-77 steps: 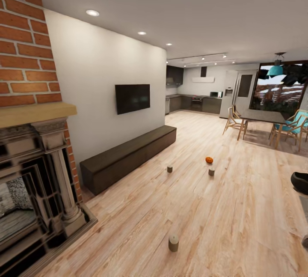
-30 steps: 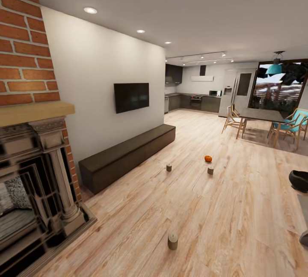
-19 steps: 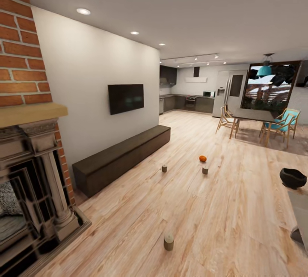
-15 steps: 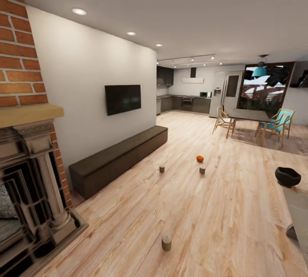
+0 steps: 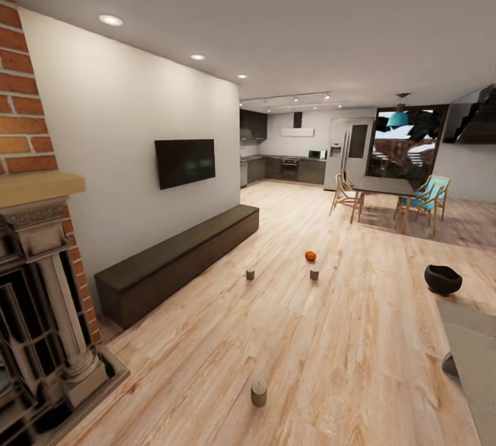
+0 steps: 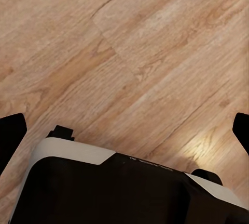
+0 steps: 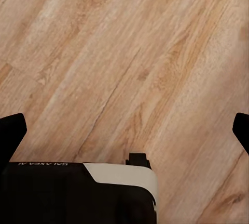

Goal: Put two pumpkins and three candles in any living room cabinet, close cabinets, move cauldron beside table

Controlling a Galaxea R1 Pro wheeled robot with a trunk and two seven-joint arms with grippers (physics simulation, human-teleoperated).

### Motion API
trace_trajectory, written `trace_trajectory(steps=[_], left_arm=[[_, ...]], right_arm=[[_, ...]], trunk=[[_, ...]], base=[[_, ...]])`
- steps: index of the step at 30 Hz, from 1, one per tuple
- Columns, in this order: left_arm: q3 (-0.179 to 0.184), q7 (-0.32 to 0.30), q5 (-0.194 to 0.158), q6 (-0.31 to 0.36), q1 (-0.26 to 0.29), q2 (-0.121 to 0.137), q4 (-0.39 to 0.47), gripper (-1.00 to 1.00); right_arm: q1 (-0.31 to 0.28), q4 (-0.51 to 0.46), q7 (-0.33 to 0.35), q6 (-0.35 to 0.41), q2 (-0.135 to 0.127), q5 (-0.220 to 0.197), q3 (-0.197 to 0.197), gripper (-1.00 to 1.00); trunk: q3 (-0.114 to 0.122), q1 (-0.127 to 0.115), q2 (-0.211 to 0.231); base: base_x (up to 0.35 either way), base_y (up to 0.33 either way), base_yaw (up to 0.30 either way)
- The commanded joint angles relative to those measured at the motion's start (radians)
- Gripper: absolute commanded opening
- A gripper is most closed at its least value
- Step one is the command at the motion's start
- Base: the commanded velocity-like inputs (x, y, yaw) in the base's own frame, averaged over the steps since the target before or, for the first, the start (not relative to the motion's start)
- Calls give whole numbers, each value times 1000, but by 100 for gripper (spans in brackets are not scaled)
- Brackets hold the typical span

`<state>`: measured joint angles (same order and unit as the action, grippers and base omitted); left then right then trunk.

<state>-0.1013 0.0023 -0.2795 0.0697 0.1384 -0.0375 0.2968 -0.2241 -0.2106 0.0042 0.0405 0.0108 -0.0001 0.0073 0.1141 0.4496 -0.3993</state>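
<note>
Head view: open living room, wood floor. Cabinet runs along the white wall on the left, all fronts shut, TV mounted on the wall above it. Fireplace with brick chimney at the near left edge. One pumpkin sits on the floor mid-room, well out from the cabinet. Far candle stands upright just in front of the pumpkin, close but not touching. Middle candle is left of that, between it and the cabinet, apart from both. Near candle stands upright alone on the floor, well apart from the others. Cauldron upright on the floor at the right, mouth up, just beyond the corner of the tabletop, which is cut off by the frame edge; can't tell if they touch. Dining table with chairs and a kitchen in the far background. Left wrist view: left gripper points down at bare floor, dark fingers at opposite frame edges, spread wide, nothing between them; part of the robot's white-and-black base below. Right wrist view: right gripper same, fingertips far apart over bare floor, holding nothing, base corner in frame.
</note>
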Motion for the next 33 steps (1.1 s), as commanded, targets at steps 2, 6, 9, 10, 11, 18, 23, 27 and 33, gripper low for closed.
trace_trajectory(steps=[2,6,9,10,11,18,23,27,33], left_arm=[[-6,0,-5,7,0,-1,2,100],[-6,0,-5,7,0,-1,2,100],[-6,-1,-4,7,0,-1,2,100],[-6,0,-4,7,0,-1,2,100],[-7,0,-4,7,0,0,2,100],[-9,0,-5,7,0,1,4,100],[-10,0,-5,7,0,2,4,100],[-11,1,-4,7,0,3,4,100],[-11,2,-4,7,0,5,3,100]], right_arm=[[0,-2,0,5,-1,0,0,100],[0,-2,1,5,-2,-1,-1,100],[0,-3,1,5,-3,-1,0,100],[-1,-3,1,5,-3,-1,0,100],[-3,-4,0,6,-3,-1,1,100],[-36,-4,2,12,-2,-1,2,100],[-60,-4,3,14,-1,0,3,100],[-72,-3,3,14,-1,0,3,100],[-78,-2,3,8,-2,2,2,100]], trunk=[[0,0,-1],[0,0,-1],[0,0,-1],[0,0,-1],[0,0,-1],[0,0,-1],[0,0,-1],[0,0,-1],[0,0,-1]], base=[[0,0,-23],[0,0,-19],[0,0,-94],[0,0,-157],[0,0,-202],[0,0,-255],[0,0,-289],[0,0,-295],[0,0,-122]])
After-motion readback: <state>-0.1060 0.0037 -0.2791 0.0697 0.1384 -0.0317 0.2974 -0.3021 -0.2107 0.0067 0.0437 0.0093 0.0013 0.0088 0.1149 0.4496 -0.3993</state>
